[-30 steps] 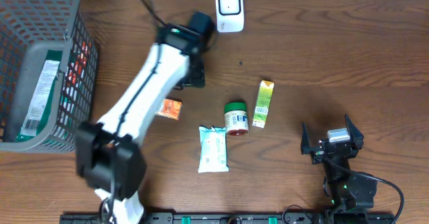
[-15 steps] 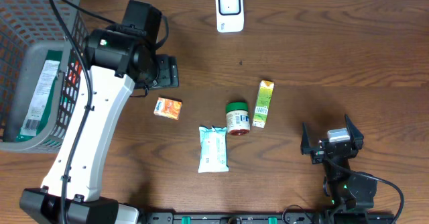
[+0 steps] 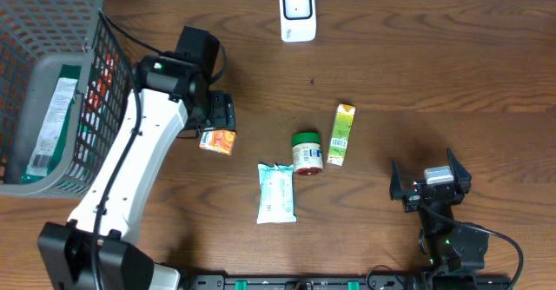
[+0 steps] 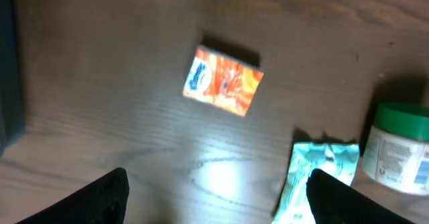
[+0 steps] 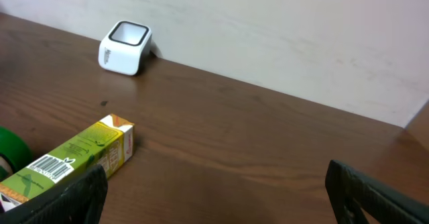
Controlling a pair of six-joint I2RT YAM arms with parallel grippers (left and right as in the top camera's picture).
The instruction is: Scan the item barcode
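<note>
Overhead: on the dark wood-grain table, the white boxy scanner with a dark window stands at the far edge. The small orange cardboard box lies left of centre, and the left gripper hangs over its far side. To the right lie a crinkled pale-teal pouch, a white jar with a green lid and, just beside the jar, a slim green-and-yellow carton lying flat. A grey plastic mesh basket at the left holds a green-and-white packet. The right gripper sits near the front edge, its jaws spread and empty.

Left wrist: the orange box, glossy with a blue oval at one end, lies alone on the wood. The left gripper has its dark fingers spread wide with nothing between them. The pouch and jar lie close by at the right.

Right wrist: the carton shows a barcode on its upper face. The scanner stands against a pale wall. The right gripper's fingers are wide apart.
</note>
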